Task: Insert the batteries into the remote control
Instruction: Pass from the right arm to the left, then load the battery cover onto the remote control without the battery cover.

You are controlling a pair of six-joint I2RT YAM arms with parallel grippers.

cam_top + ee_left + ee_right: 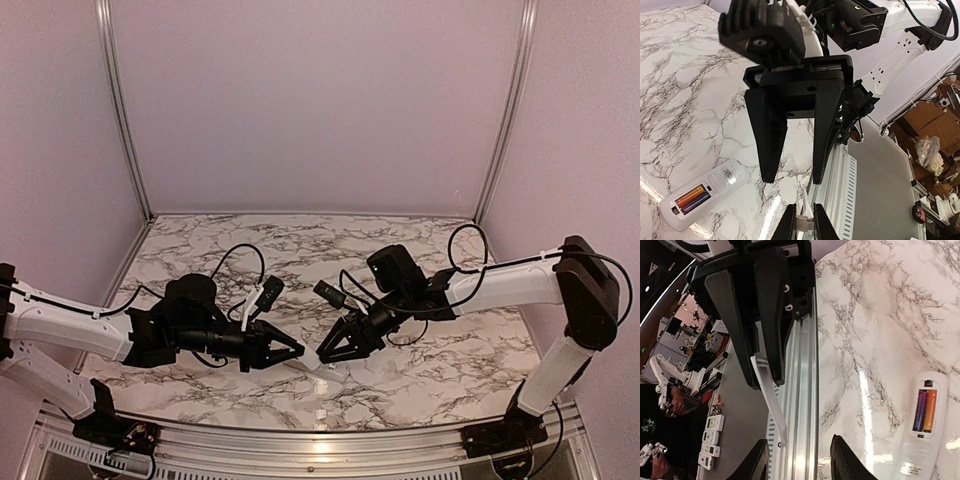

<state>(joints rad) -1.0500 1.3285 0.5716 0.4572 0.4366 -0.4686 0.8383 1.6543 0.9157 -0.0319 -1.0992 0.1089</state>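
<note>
The remote control [705, 192] lies back-up on the marble, its compartment open. The two batteries sit side by side in it, one orange [690, 195] and one dark purple-black [696, 201]. The remote also shows in the right wrist view [925, 430], with the orange battery [930, 411] and the dark one [919, 411] in it. My left gripper [805, 212] is shut on a thin plain white strip [808, 205] and holds it in the air over the table's front rail. My right gripper [800, 460] is open and empty, facing the left one tip to tip [330, 352]. The strip [771, 402] points toward it.
The aluminium front rail [802, 390] of the table runs just under both grippers. The marble tabletop [300, 250] stretches behind them, closed in by purple walls. Beyond the rail lie grey floor, cardboard boxes [925, 115] and several small white devices.
</note>
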